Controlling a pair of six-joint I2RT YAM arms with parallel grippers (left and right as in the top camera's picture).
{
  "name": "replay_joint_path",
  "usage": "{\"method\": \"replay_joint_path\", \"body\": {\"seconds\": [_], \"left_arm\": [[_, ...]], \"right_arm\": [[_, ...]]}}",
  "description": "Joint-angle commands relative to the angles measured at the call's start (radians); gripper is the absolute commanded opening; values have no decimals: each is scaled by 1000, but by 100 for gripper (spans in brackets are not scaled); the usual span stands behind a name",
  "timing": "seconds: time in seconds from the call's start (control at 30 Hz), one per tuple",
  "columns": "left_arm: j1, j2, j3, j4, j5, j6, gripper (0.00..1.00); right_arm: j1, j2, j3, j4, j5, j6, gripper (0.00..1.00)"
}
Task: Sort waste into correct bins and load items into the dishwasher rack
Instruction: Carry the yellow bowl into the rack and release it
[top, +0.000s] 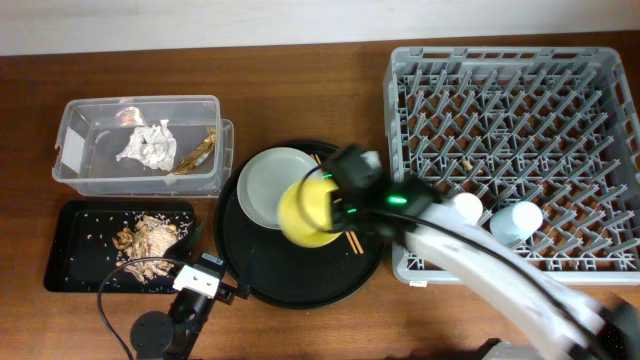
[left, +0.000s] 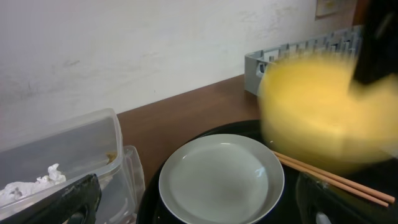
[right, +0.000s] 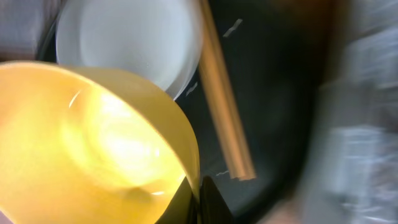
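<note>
the right arm (top: 480, 262) is showing a long white link at lower right and black housing where a green light (top: 397, 200) is glowing. the left arm (top: 185, 305), lower left, is showing a white block (top: 197, 280) and trailing a looping black cable (top: 103, 297).

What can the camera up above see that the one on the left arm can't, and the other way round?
Only overhead: the shallow black tray of food scraps, the foil wrapper, a pale cup and a blue cup in the rack. Only left wrist: the upper part of the white wall behind the table. Both: the grey plate, the yellow bowl in the right gripper, chopsticks, clear tub, tissue, the rack.
</note>
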Motion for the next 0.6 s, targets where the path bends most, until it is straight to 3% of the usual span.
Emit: {"method": "replay_joint_path", "body": {"seconds": [0.0,0.07,0.2,0.33,0.57], "left_arm": [[3,-8,-2,-6,11,9,99],[3,-8,-2,-5,11,9,99],[3,-8,-2,-5,11,9,99],[3,-8,-2,-6,11,9,99],[3,-8,-2,-5,11,9,99]], "right_arm": [[-78,-196,6,-109,600,-87,4],[-130,-248,6,-135,858,-87,4],[-289,-212,5,-108,1130,-90,4],[-470,-40,5,42,1149,-225,4],[-506,269,5,143,1138,-335,4]]}}
